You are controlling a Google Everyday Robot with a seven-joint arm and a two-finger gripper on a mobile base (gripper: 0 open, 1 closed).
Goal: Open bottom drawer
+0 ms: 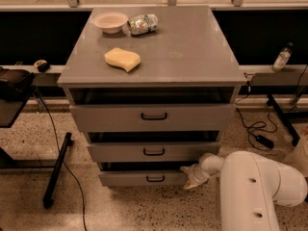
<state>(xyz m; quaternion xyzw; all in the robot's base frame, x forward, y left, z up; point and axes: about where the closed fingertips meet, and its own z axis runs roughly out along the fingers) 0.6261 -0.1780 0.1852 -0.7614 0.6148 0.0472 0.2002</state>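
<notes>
Three grey drawers stack in the cabinet (159,76) in the camera view, each with a dark gap above its front. The bottom drawer (134,178) is the lowest and slimmest, just above the speckled floor (120,211). A small black loop handle (155,178) sits at the centre of its panel. The gripper (189,178) is low at the right end of that panel, touching or just beside it (contact can't be confirmed). Whether it is open or closed cannot be told. The white arm (250,186) comes in from the lower right. On the cabinet top are a pale bowl (110,22), a crumpled packet (143,24) just beside it, and a yellow sponge (122,59) nearer the front left. A bottle (282,57) stands on a ledge at far right.
</notes>
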